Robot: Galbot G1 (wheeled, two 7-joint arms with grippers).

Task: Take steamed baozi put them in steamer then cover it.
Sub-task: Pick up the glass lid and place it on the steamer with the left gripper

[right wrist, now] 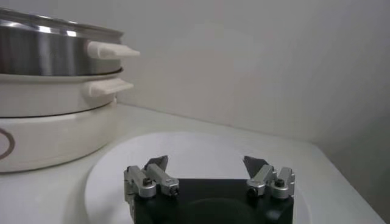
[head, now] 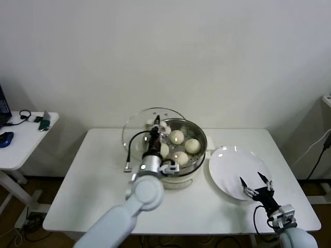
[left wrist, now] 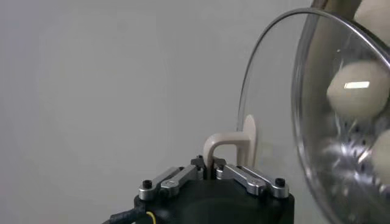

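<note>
Hovering at the near right edge of the white desk (head: 77, 175), the right gripper (head: 257, 182) waits idle with its fingers spread apart and empty, poised just above the near rim of a bare white plate (head: 227, 168). To the left of the plate, at the middle of the desk, the steamer (head: 199, 135) sits on its white cooker base (head: 178, 181), and the steamed baozi (head: 177, 137) lie inside the shiny basket, close together on the perforated floor. Over the steamer's left side the left gripper (head: 155, 135) holds the cover (head: 135, 126) raised and tilted, the glass disc standing off to the left and far side of the basket's rim rather than seated on it. In the left wrist view the fingers (left wrist: 247, 178) are clamped together on the pale handle (left wrist: 230, 145) at the lid's centre. With the buns loaded, the job looks nearly done; what remains is to level the lid and lower it onto the rim. Glass with a metal rim is probably stiff, smooth, fairly heavy for its size and breakable, so the central handle is the sensible hold, and a gentle, centred descent seems wise. Beyond the desk stands a plain pale wall (head: 207, 51).
</note>
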